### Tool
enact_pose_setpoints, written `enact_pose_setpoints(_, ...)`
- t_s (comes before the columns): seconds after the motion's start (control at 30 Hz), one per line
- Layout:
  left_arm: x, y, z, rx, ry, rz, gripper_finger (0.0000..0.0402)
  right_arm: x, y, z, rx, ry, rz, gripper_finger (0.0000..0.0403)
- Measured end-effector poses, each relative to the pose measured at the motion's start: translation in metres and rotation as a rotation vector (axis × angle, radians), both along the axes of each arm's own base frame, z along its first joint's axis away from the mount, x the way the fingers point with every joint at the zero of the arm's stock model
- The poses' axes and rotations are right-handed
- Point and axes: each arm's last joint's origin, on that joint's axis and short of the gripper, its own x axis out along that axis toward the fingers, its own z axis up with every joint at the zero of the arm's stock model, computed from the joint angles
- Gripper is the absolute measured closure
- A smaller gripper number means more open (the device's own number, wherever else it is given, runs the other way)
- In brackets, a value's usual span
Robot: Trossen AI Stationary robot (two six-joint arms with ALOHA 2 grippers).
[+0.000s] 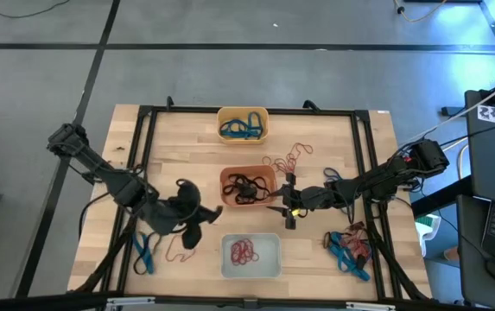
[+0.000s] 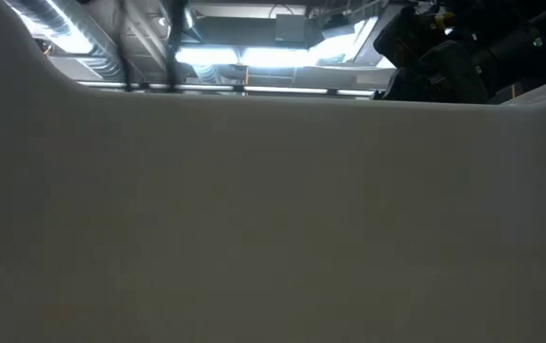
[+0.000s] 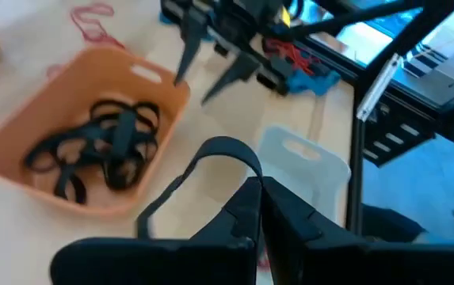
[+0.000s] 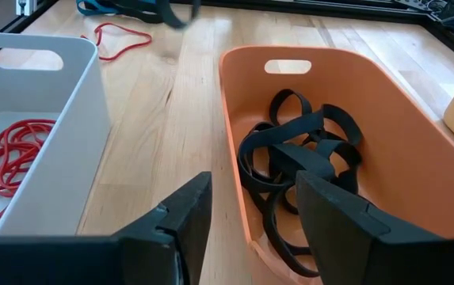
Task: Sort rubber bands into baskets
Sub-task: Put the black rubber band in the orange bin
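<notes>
Rubber bands lie sorted and loose in the high view: blue ones in the yellow basket (image 1: pixel 243 124), black ones in the orange basket (image 1: pixel 248 187), red ones in the white basket (image 1: pixel 250 256); the left gripper (image 1: pixel 192 226) hangs just left of both nearer tubs. Low view is blocked by a pale wall. Left wrist view shows its fingers pinched on a black rubber band (image 3: pixel 211 158), the orange basket ahead. Right wrist view shows the right gripper (image 4: pixel 250 218) spread open over that basket's rim.

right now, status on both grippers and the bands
Left gripper shut on a black band, between orange basket and white basket. Right gripper open, empty, at the orange basket's rim. Nothing in the way.
</notes>
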Motion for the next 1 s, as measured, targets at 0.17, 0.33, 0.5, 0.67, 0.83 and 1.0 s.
enact_pose_setpoints(0.17, 0.011, 0.015, 0.003, 0.056, -0.023, 0.023, 0.0394, 0.0, 0.0, 0.0, 0.0, 0.0, 0.0, 0.0221)
enact_pose_setpoints(0.33, 0.022, 0.029, 0.001, 0.103, -0.021, 0.057, 0.0394, 0.0, 0.0, 0.0, 0.0, 0.0, 0.0, 0.0221)
enact_pose_setpoints(0.5, 0.036, 0.039, -0.007, 0.178, 0.001, 0.062, 0.0394, 0.0, 0.0, 0.0, -0.002, 0.005, 0.0, 0.0221)
enact_pose_setpoints(0.67, 0.051, 0.049, -0.021, 0.232, 0.051, 0.106, 0.0394, 0.0, 0.0, -0.001, -0.003, 0.008, -0.001, 0.0221)
enact_pose_setpoints(0.83, 0.068, 0.056, -0.038, 0.258, 0.093, 0.135, 0.0394, 0.0, 0.0, -0.001, -0.003, 0.008, -0.001, 0.0221)
enact_pose_setpoints(1.0, 0.08, 0.063, -0.058, 0.287, 0.165, 0.156, 0.0394, 0.0, 0.0, -0.001, -0.004, 0.009, -0.001, 0.0221)
